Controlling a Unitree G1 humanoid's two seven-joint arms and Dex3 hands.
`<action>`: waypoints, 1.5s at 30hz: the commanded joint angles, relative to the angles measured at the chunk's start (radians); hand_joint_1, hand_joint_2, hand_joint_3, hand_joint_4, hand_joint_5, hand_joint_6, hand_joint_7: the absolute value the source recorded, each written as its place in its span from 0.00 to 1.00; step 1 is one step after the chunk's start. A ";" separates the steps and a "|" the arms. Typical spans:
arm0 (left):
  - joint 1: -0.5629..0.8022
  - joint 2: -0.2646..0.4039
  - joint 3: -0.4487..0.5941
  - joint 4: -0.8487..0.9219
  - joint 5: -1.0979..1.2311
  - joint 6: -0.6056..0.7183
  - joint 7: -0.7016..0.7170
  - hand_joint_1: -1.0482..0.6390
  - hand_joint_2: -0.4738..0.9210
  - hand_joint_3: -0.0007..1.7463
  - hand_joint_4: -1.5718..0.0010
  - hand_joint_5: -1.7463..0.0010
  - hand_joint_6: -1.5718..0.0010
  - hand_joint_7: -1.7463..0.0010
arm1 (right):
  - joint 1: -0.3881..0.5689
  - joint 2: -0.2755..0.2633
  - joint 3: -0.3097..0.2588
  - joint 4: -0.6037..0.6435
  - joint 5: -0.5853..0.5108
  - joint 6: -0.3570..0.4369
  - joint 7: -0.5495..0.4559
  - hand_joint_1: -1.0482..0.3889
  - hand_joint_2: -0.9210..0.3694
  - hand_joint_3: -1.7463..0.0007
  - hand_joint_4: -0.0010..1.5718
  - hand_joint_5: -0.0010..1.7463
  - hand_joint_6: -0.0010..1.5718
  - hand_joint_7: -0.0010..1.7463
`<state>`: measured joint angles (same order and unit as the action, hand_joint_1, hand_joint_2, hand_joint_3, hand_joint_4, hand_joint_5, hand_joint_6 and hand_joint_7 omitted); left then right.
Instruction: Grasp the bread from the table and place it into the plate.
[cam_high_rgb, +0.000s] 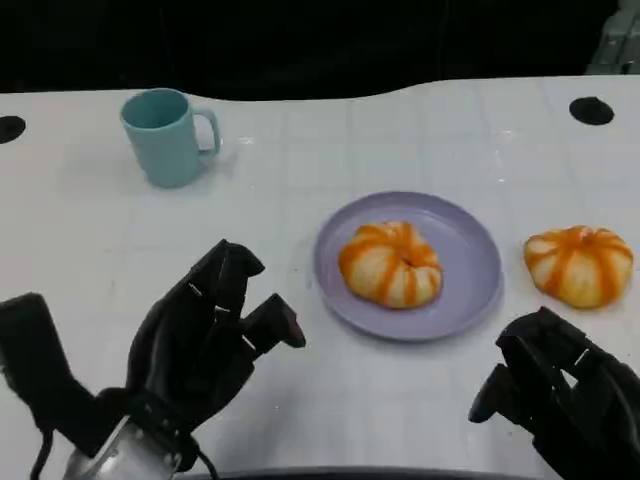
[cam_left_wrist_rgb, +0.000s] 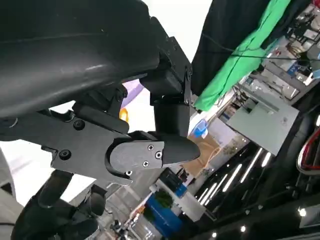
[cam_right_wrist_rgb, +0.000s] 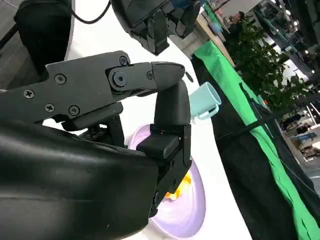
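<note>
Two black hands hover low over the near edge of a white table (cam_high_rgb: 300, 150). The left hand (cam_high_rgb: 205, 340) sits at the near left with its fingers nearly closed, holding nothing and touching nothing. The right hand (cam_high_rgb: 565, 395) sits at the near right, its fingers loosely curled but apart, also holding nothing.

Just beyond the right hand, to the far side of it, lies a round bun (cam_high_rgb: 578, 264) with orange stripes, resting on the bare table and apart from the fingers. To the left of that bun, between the two hands and a little farther away, is a lilac plate (cam_high_rgb: 470, 240). A second striped bun (cam_high_rgb: 390, 264) rests in the middle of the plate.

Far to the left, well apart from everything else, stands a teal mug (cam_high_rgb: 166, 136), upright, its handle pointing right. Nothing lies between the right hand and the loose bun.
</note>
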<state>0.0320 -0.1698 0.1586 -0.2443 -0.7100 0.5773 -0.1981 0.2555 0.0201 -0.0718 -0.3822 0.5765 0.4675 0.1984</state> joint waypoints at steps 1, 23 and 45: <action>0.068 0.017 0.027 -0.019 -0.037 0.044 0.045 0.30 1.00 0.24 0.46 0.00 0.60 0.00 | 0.004 -0.019 -0.010 -0.014 0.004 -0.006 0.005 0.38 0.00 0.87 0.39 1.00 0.34 0.86; 0.128 0.089 -0.023 -0.011 0.049 0.007 0.029 0.29 1.00 0.22 0.47 0.00 0.65 0.00 | 0.009 -0.020 -0.008 -0.023 0.002 -0.020 0.002 0.38 0.00 0.87 0.38 1.00 0.34 0.85; 0.127 0.102 -0.051 0.030 0.058 -0.059 -0.022 0.28 1.00 0.20 0.47 0.00 0.62 0.00 | 0.002 -0.026 -0.017 0.003 0.002 -0.031 0.027 0.37 0.00 0.87 0.39 1.00 0.36 0.86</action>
<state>0.1681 -0.0845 0.1097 -0.2220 -0.6692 0.5486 -0.1937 0.2569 0.0059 -0.0769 -0.3809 0.5735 0.4481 0.2168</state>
